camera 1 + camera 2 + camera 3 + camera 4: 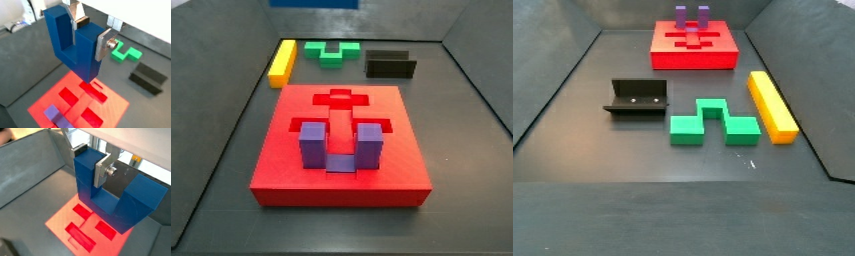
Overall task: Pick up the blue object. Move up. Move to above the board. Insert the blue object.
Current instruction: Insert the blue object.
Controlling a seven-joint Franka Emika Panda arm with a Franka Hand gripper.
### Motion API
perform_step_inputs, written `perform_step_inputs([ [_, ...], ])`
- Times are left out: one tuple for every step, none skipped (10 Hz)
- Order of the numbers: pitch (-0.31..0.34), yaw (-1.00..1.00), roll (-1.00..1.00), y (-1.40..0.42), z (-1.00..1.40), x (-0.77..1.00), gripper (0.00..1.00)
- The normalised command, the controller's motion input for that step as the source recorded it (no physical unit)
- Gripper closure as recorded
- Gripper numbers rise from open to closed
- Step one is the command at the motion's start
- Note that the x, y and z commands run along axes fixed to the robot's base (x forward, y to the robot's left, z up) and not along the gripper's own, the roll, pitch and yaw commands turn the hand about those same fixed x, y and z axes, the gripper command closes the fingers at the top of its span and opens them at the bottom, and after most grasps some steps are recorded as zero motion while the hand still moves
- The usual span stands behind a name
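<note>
Blue object [75, 47], U-shaped, clamped between the gripper [90, 31] fingers, suspended above the red board [113, 105]. Purple block [341, 146] seated in the board's near recess.

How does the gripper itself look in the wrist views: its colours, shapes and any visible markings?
The gripper, over the board, has flat silver plate fingers with dark pads. A round screw head shows on one plate in both wrist views. The body above the jaws looks white or pale grey. No cables or printed markings can be made out on the gripper.
</note>
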Motion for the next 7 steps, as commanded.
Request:
perform_step_inputs([
  [-0.120, -0.24, -0.31, 0.00, -0.22, 0.40, 1.00],
  [-0.100, -0.19, -0.25, 0.00, -0.25, 0.43, 1.00],
  [-0.007, -0.01, -0.07, 0.12, -0.25, 0.45, 1.00],
  [0.000, 0.00, 0.00, 0.19, -0.24, 0.42, 1.00],
  [0.000, 0.11, 0.10, 0.21, -0.17, 0.34, 1.00],
  [0.000, 0.15, 0.24, 0.11, -0.15, 0.26, 1.00],
  [0.000, 0.15, 0.33, 0.09, -0.12, 0.21, 1.00],
])
